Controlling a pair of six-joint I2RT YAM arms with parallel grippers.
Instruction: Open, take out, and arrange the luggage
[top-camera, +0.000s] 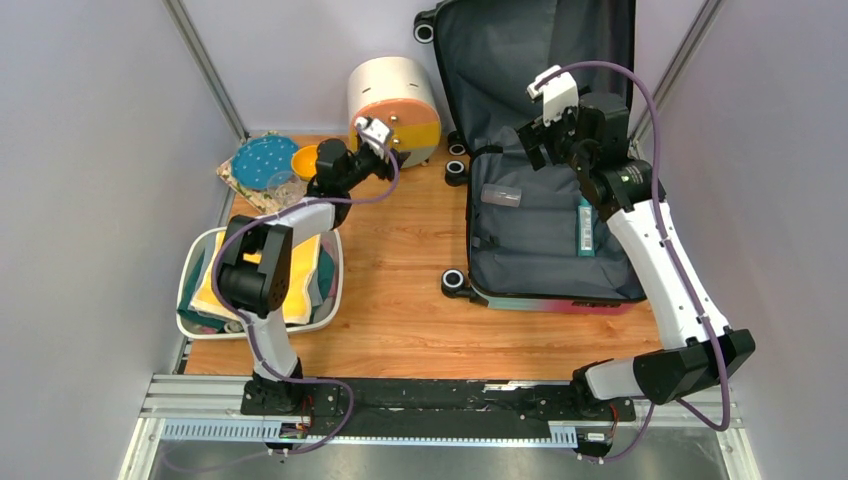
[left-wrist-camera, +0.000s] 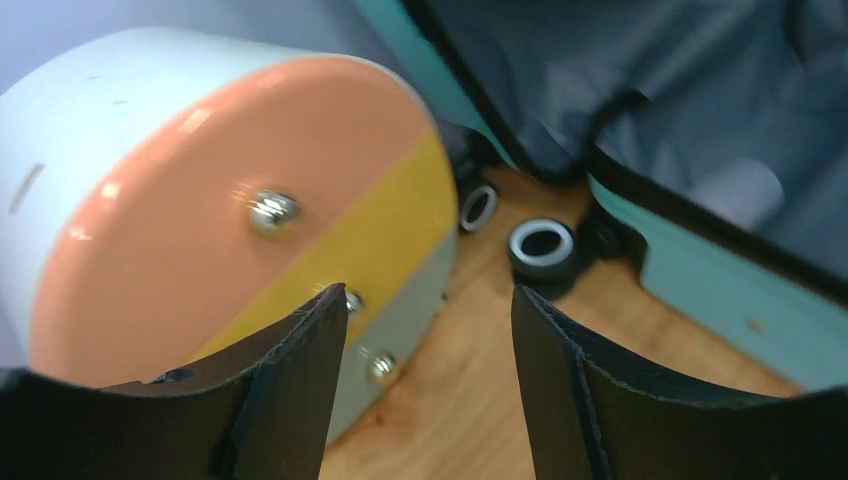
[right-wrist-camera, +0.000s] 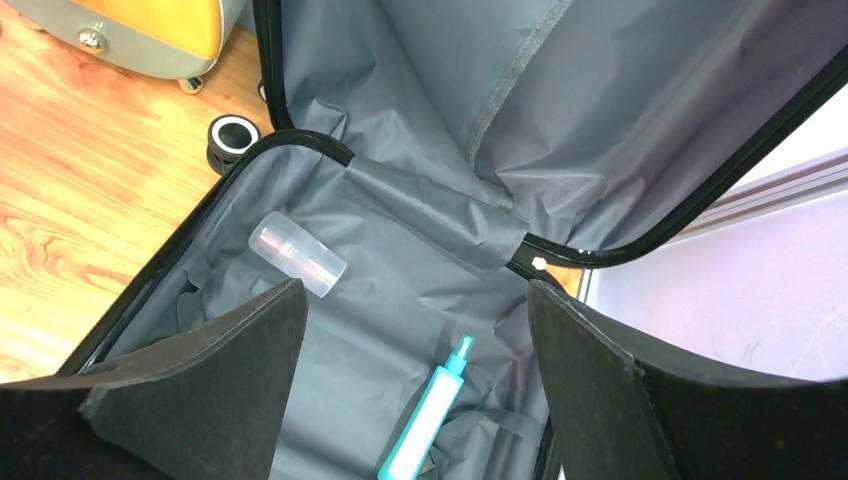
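The wooden surface (top-camera: 400, 300) took up most of the floor of the booth, and the luggage (top-camera: 545, 262) lay open on its right side, the bottom shell flat and the lid standing upright against the back wall, dark grey lining showing in both halves. Left of it, at the back, the round cream cabinet (top-camera: 385, 85) stood upright with its orange, yellow and grey drawer fronts facing the arms. A white basin (top-camera: 186, 290) holding folded cloths sat at the left edge, partly under the left arm. The left pincer (left-wrist-camera: 428, 298) hovered just in front of the cabinet's drawer knobs, its jaws parted and holding nothing. The right pincer (right-wrist-camera: 412, 290) hung above the open shell, its jaws spread wide and also empty. Inside the shell a teal tube (top-camera: 585, 228) lay near the right wall, and a small clear bottle (top-camera: 502, 196) lay well apart from it, nearer the hinge.
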